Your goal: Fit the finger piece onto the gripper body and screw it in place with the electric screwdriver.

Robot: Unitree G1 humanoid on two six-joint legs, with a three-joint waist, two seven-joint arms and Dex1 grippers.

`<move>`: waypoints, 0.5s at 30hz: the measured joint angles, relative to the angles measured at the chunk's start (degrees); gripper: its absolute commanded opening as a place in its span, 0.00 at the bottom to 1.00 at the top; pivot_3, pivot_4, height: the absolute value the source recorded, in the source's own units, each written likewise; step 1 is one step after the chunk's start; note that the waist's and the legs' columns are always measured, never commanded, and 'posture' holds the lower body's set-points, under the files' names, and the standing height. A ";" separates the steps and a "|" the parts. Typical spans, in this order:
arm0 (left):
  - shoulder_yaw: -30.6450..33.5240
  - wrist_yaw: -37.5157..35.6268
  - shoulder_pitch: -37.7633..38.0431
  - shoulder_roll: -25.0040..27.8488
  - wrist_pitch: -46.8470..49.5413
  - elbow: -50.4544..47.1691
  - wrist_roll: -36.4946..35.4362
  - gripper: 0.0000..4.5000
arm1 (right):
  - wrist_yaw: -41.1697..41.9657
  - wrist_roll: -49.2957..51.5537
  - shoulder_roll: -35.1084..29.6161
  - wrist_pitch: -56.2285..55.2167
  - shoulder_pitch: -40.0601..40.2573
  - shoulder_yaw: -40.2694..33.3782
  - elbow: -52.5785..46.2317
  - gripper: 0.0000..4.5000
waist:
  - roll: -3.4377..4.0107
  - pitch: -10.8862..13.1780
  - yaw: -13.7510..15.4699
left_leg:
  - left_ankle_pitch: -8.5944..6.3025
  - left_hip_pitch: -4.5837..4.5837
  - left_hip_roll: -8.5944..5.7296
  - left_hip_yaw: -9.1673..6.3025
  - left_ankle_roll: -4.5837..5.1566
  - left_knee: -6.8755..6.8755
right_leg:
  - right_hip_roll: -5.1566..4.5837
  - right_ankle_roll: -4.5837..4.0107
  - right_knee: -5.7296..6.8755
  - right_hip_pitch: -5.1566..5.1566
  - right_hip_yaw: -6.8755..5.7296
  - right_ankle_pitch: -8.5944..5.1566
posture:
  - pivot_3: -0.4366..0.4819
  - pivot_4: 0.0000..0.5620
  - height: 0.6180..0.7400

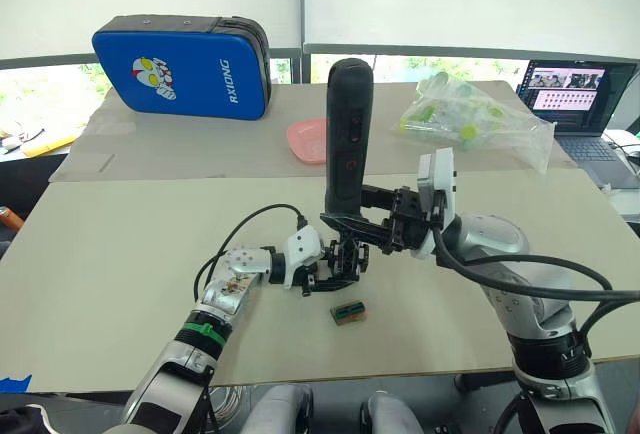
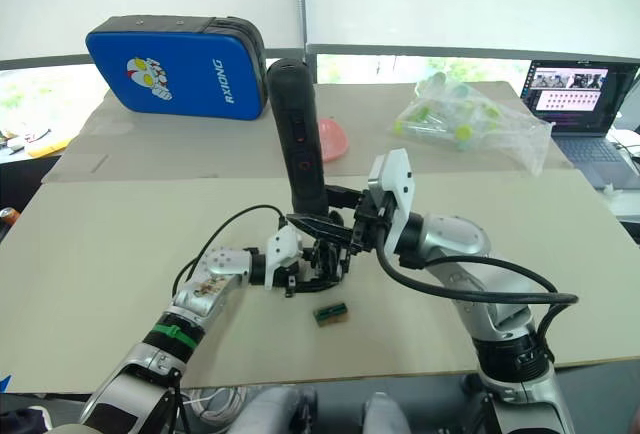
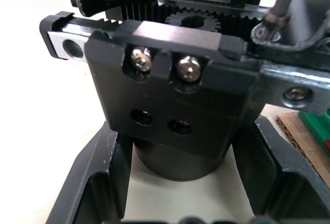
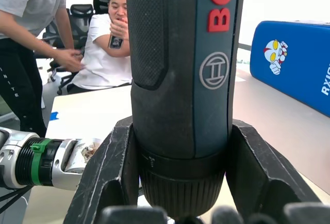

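Beige counter (image 1: pixel 120 254) before a window wall, with cardboard sheeting laid along its far half. Left pincer (image 1: pixel 322 272): its two black fingers are closed on the gripper body (image 1: pixel 345 259), one on each side of the round base, holding it just above the counter at centre; the left wrist view shows the body's face (image 3: pixel 170 95) with two screws seated in the upper pair of holes and two lower holes empty, a toothed rack and gear above. Right pincer (image 1: pixel 345 224): fingers clamped around the lower barrel of the electric screwdriver (image 1: pixel 348 134), which stands nearly upright, tip down directly over the gripper body; the right wrist view shows the barrel (image 4: pixel 180 79) held between both fingers. The bit's contact with a screw is hidden. A small green-and-brown block (image 1: pixel 348 311) lies on the counter just beside the body, on the robot's side. Farther out: a pink dish (image 1: pixel 306 140), a blue case (image 1: pixel 180 66), a clear bag of small items (image 1: pixel 470 119) and a laptop (image 1: pixel 580 99). Two people appear beyond the counter in the right wrist view. Whether the finger piece is already mounted cannot be told. Judged stage: the driving phase, tool aligned over the work; fastening appears under way rather than complete, with release of both items remaining.
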 measured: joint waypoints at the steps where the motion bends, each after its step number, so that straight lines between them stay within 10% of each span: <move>1: -0.01 0.01 0.04 0.00 0.01 0.00 0.06 0.51 | -0.02 -0.13 0.04 -0.11 0.00 0.23 0.07 0.42 | -0.06 -0.07 0.00 | 0.00 0.00 0.00 0.00 0.00 0.00 | 0.00 0.00 0.00 0.00 0.00 0.00 | 0.48 0.27 1.00; 15: 0.00 0.19 0.59 0.12 0.34 -0.09 0.17 0.51 | -0.17 -0.61 0.04 -1.22 1.07 0.46 0.45 0.42 | -0.28 -0.69 -0.14 | -0.06 0.03 0.01 0.00 0.07 -0.04 | -0.01 0.00 -0.02 0.00 0.01 0.00 | 0.48 0.27 1.00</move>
